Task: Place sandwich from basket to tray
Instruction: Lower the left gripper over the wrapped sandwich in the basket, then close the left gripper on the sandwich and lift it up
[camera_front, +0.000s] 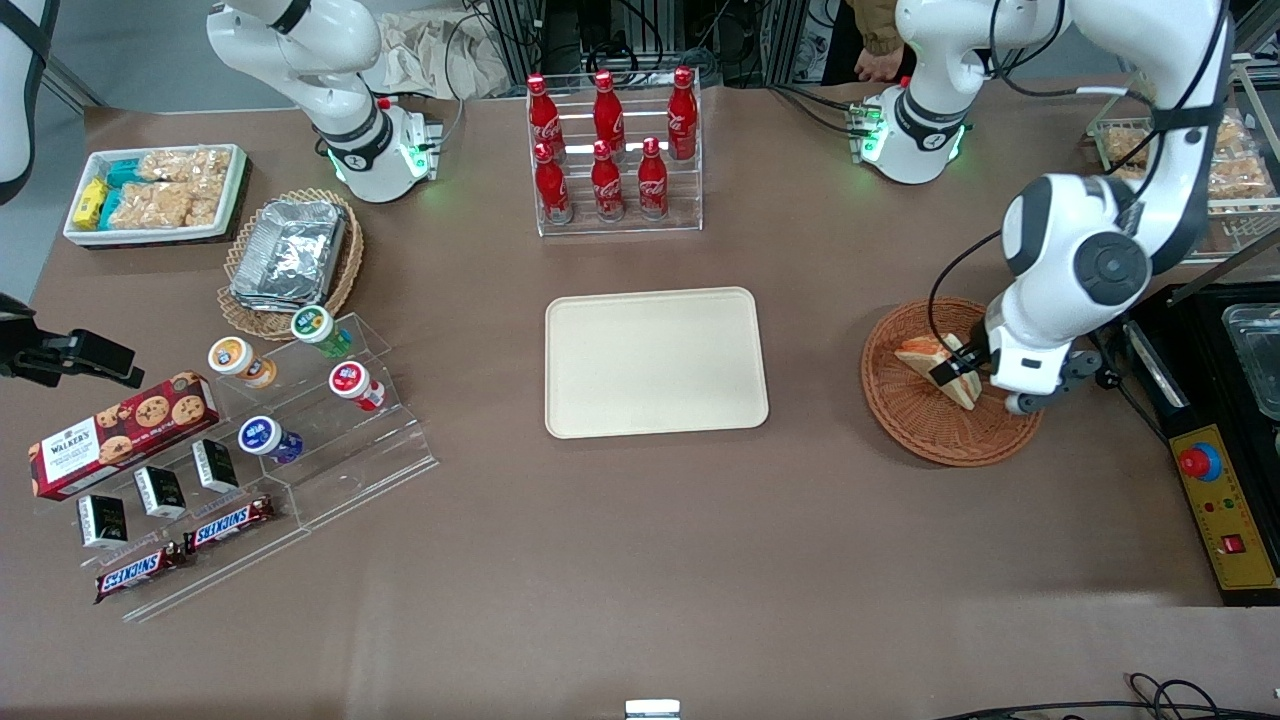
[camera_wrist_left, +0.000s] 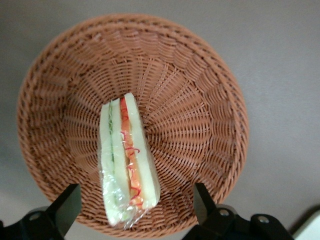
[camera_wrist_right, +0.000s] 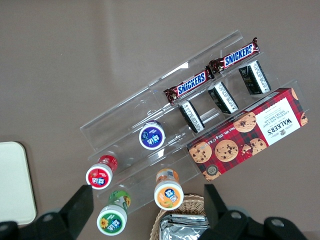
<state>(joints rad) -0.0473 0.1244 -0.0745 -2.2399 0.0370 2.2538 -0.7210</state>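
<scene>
One sandwich (camera_wrist_left: 127, 160) in one basket (camera_wrist_left: 200, 100); gripper (camera_wrist_left: 135, 210) open above it, grasping nothing; one tray (camera_front: 655, 362).

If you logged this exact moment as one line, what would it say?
stage: reaching | hand: open, over basket, fingers above sandwich | sandwich: in basket, not gripped | tray: bare

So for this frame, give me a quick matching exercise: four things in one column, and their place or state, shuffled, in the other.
Things:
1. sandwich
2. tray
3. gripper
4. cola bottles

Place or state:
A. bare, in the middle of the table
B. standing in a clear tiered rack
C. lying in the basket
D. open, above the sandwich

Pairs: 1-C, 2-A, 3-D, 4-B
</scene>
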